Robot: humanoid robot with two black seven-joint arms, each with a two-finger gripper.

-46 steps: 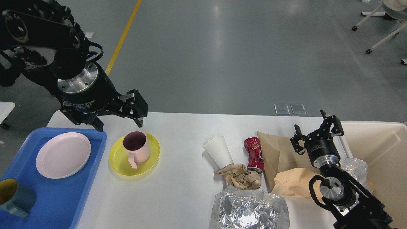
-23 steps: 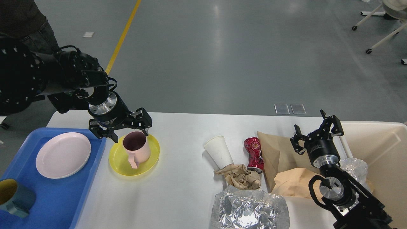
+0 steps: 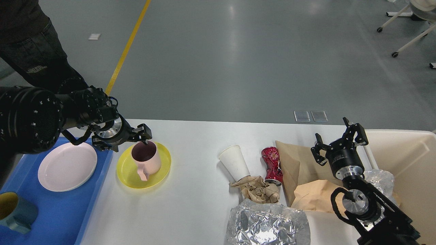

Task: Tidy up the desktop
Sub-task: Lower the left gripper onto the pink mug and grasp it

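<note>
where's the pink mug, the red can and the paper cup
pink mug (image 3: 148,160), head view, outer side wall
red can (image 3: 271,164), head view, dented middle
paper cup (image 3: 234,162), head view, white side

Bright, even light from overhead fills the room. The grey floor (image 3: 259,61) carries pale streaks of reflected ceiling light, strongest near the top middle. The white table (image 3: 197,204) has a mild sheen and is close to washing out, yet its edges stay readable. Shadows are soft and short: a faint one under the yellow plate (image 3: 160,173), another beside the paper cup (image 3: 234,162). The foil (image 3: 267,226) throws sharp glints. The black left arm (image 3: 30,122) is so dark that its surface detail is largely lost, and its hand (image 3: 128,140) reads poorly against it. Focus is crisp across the table, with no motion blur that I can see. Straight lines bend little at the edges.
</note>
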